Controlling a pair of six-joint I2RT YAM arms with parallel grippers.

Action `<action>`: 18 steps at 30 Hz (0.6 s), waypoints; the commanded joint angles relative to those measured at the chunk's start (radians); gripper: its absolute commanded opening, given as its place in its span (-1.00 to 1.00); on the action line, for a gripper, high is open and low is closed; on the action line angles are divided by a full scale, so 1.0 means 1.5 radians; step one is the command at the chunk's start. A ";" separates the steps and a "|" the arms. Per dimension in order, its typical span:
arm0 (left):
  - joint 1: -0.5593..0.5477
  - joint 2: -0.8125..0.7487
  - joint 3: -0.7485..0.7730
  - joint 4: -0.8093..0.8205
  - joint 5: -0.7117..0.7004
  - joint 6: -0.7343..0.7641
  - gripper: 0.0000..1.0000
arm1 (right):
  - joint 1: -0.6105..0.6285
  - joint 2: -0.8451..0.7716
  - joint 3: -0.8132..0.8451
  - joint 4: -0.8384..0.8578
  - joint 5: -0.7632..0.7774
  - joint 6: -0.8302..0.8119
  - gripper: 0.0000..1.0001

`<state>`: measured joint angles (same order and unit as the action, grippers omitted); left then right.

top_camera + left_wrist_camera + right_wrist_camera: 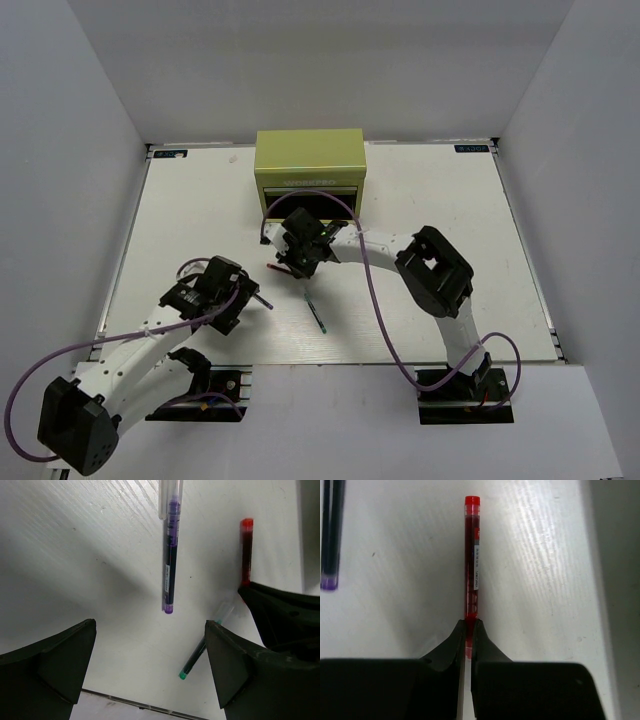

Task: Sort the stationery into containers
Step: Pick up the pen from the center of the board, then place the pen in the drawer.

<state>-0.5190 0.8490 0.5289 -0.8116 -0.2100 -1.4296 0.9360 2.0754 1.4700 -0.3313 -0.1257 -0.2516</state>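
My right gripper (469,630) is shut on the end of a red pen (472,555) that lies along the white table. In the top view this gripper (293,258) is just in front of the olive tool chest (310,158). My left gripper (150,650) is open and empty above the table, and stands at the left in the top view (243,296). A purple pen (169,565) lies ahead of it, with the red pen (246,550) to its right. A teal-green pen (199,654) lies by the right finger and shows in the top view (316,312). Other pens are out of view.
The right arm's black wrist (285,620) sits close at the right of the left wrist view. The purple pen's end (331,535) shows at the top left of the right wrist view. White walls enclose the table (450,220) on three sides.
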 commanded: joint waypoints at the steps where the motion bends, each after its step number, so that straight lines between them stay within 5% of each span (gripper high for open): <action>1: 0.003 0.021 -0.009 0.036 -0.019 -0.007 0.97 | -0.001 -0.062 0.023 -0.048 -0.075 -0.114 -1.00; 10: 0.003 0.152 0.052 0.056 -0.036 -0.007 0.72 | -0.043 -0.154 0.137 -0.083 -0.057 -0.224 -1.00; 18: 0.003 0.188 0.065 0.085 -0.043 -0.007 0.69 | -0.097 -0.140 0.170 -0.060 0.036 -0.313 -1.00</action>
<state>-0.5190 1.1217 0.5850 -0.7094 -0.2417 -1.4338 0.8146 1.8431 1.6920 -0.4252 -0.1436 -0.6422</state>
